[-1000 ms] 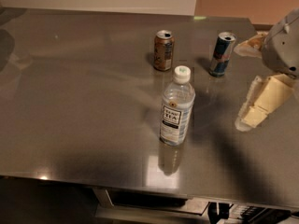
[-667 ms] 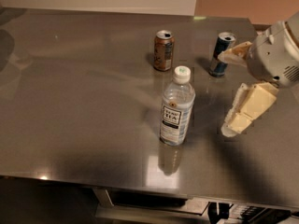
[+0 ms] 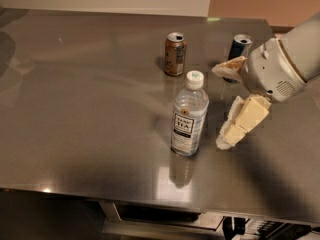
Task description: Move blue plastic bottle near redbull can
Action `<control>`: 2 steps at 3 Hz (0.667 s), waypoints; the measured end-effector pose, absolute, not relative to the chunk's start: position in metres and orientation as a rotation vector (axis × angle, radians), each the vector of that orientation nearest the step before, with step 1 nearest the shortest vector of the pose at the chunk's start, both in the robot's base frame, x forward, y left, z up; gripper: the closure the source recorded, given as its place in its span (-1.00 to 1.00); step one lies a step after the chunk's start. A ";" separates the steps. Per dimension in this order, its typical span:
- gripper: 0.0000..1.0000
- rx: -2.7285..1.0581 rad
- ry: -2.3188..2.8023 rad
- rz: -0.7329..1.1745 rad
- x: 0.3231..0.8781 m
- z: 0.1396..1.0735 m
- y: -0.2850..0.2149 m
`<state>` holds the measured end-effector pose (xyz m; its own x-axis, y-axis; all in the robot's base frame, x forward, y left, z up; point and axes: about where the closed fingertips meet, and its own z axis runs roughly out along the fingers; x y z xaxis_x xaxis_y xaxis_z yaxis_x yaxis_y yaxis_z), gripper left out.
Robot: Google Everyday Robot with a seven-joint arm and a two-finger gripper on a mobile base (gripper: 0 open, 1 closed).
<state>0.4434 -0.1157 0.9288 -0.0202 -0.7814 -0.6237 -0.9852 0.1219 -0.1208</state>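
Note:
The blue plastic bottle point(image 3: 189, 115) stands upright near the middle of the steel table point(image 3: 85, 99), with a white cap and a black-and-white TEA label. The redbull can point(image 3: 238, 49) stands at the back right, partly hidden behind one finger. My gripper point(image 3: 220, 106) is just right of the bottle, open and empty, jaws spread wide. One fingertip is near the redbull can and the other is well above the table, right of the bottle. It does not touch the bottle.
A brown can point(image 3: 175, 54) stands at the back, left of the redbull can and behind the bottle. The table's front edge runs along the bottom and its right edge lies under my arm point(image 3: 295, 54). A pale wall runs behind the table.
My gripper has moved left toward the bottle, closing most of the gap. The bottle and both cans have not moved.

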 end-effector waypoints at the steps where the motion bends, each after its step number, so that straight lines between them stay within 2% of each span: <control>1: -1.00 -1.665 1.828 0.529 0.451 0.932 -0.102; 2: -1.00 -1.649 1.797 0.573 0.452 0.936 -0.086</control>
